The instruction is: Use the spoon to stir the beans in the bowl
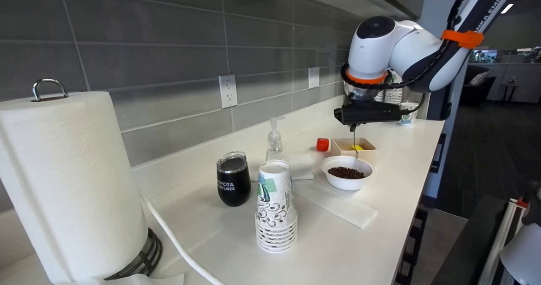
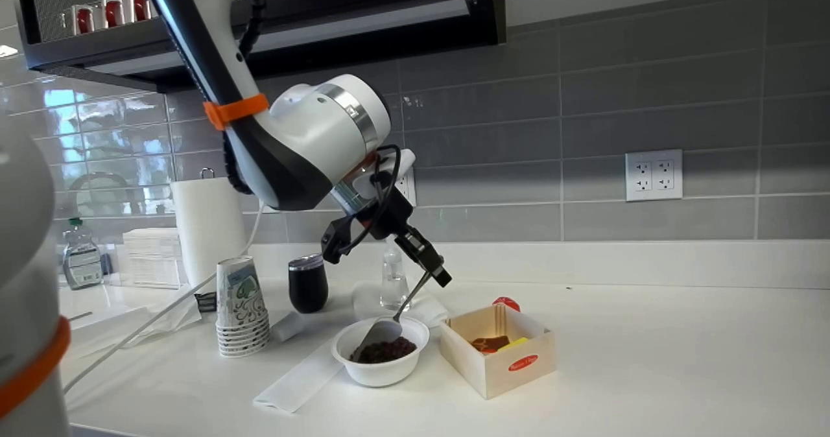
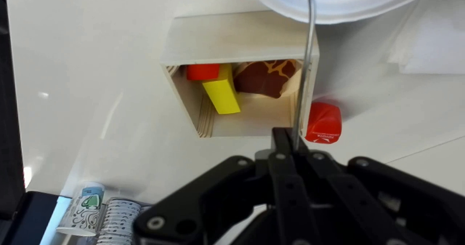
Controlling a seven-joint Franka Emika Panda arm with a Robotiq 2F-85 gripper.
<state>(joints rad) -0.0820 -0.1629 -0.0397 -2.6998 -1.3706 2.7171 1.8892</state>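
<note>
While my claw (image 2: 438, 273) clamps the spoon (image 2: 385, 330): tight on its upper handle, head slanting down at the beans (image 2: 393, 353).
Where the bowl (image 2: 382, 377) stands: between back and front edges of the worktop (image 2: 648, 353) (wooden box (image 2: 502, 380) just beside).
How I should stir: slow, low circles, lest the light-looking bowl skid frontward.

In an exterior view, a wooden box (image 2: 506, 375) is blocking passage right of the bowl (image 2: 382, 373); a soap dispenser (image 2: 393, 275) is standing behind the bowl. The counter (image 2: 402, 414) before the bowl is lying open.
</note>
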